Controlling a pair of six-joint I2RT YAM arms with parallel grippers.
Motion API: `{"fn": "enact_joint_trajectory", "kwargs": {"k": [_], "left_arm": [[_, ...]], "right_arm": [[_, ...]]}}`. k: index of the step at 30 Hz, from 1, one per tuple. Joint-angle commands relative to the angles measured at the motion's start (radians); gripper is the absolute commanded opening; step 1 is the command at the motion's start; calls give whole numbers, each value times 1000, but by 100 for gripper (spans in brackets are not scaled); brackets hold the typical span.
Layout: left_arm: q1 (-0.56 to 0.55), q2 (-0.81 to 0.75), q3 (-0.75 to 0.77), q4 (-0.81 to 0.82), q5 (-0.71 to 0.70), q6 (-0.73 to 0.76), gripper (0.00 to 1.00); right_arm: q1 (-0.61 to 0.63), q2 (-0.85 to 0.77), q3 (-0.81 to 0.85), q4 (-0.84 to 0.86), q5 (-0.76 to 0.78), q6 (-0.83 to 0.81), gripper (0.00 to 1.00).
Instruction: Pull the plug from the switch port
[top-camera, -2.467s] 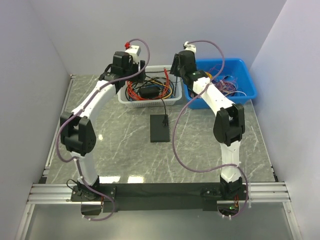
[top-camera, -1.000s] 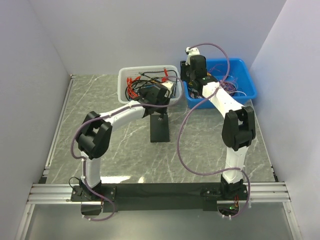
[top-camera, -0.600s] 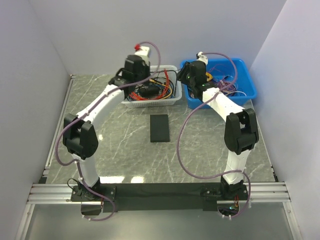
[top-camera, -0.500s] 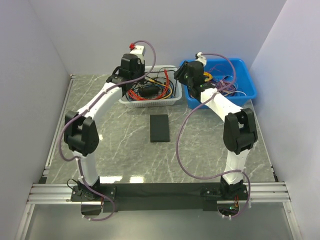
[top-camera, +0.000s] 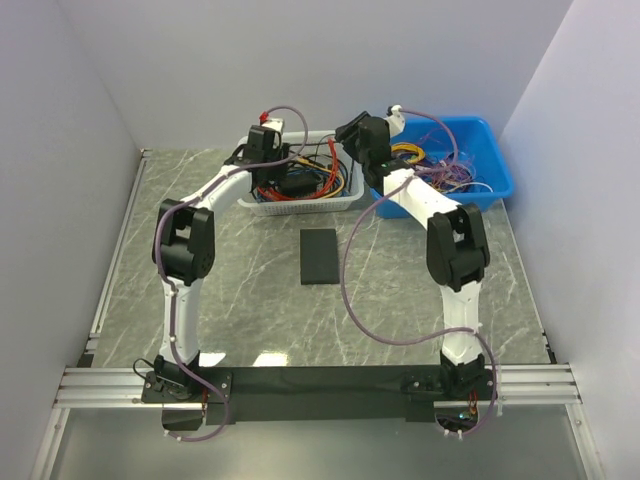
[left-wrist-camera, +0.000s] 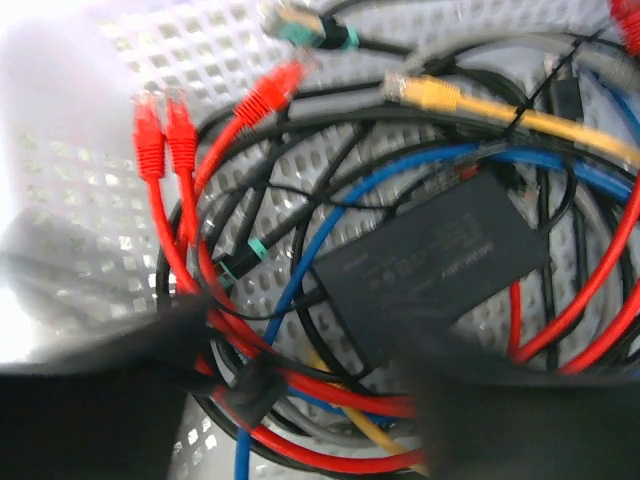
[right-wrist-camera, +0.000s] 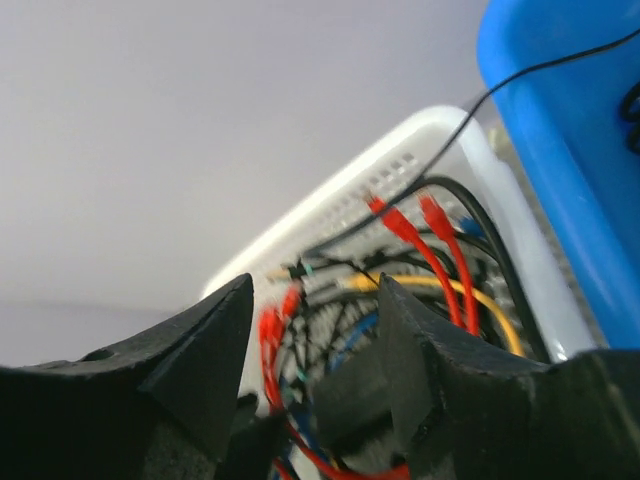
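Overhead shot first: the flat, thin, matte-black rectangular switch (top-camera: 319, 256) lies on the grey marble-look worktop (top-camera: 230, 290), between the two arms. It's near the white mesh plastic basket (top-camera: 300, 208) but not touching it. It has a plain dull top. I can't make out its ports from up here, and no cord shows running into it, so my guess is the plug's out. Both arms reach over the basket: left hand (top-camera: 272, 170) low inside it, right hand (top-camera: 350, 133) at its right end beside the blue plastic bin (top-camera: 495, 186).

Left wrist cam: blurry dark fingers (left-wrist-camera: 90, 420) spread wide, nothing pinched, over a tangle of red, blue and yellow patch cables (left-wrist-camera: 160, 130) and a black power brick (left-wrist-camera: 440, 260).

Right wrist cam: fingers (right-wrist-camera: 200, 350) parted and empty, peeking over the basket rim.

Tip, I reckon: lift both hands straight up, fingers parted, so no loop snags.
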Motion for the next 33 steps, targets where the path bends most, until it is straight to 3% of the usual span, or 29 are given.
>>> {"fn": "enact_joint_trajectory", "kwargs": {"k": [1,2,10,18,20,21,24,28,33], "left_arm": [[-9,-19,47,2,8,0,92],[-7,-30,29,8,8,-1,99],[-7,-142,-10,-12,84,-38,99],[-9,-212,-44,-36,147,-58,99],[-10,-223,-48,-38,155,-63,99],[-10,-232,-50,-39,155,-64,99],[-12,-241,-51,-47,161,-63,99],[-12,-267,-74,-35,158,-57,99],[-12,-280,-93,-24,153,-50,99]], "right_arm": [[-4,53,112,70,72,125,61],[-5,77,125,80,74,134,61],[-21,185,237,106,104,242,62],[-45,316,454,31,123,292,52],[-50,358,513,20,135,304,45],[-53,384,532,17,134,315,36],[-74,422,593,7,112,376,26],[-94,438,610,11,112,378,1],[-96,387,541,73,95,300,0]]}}
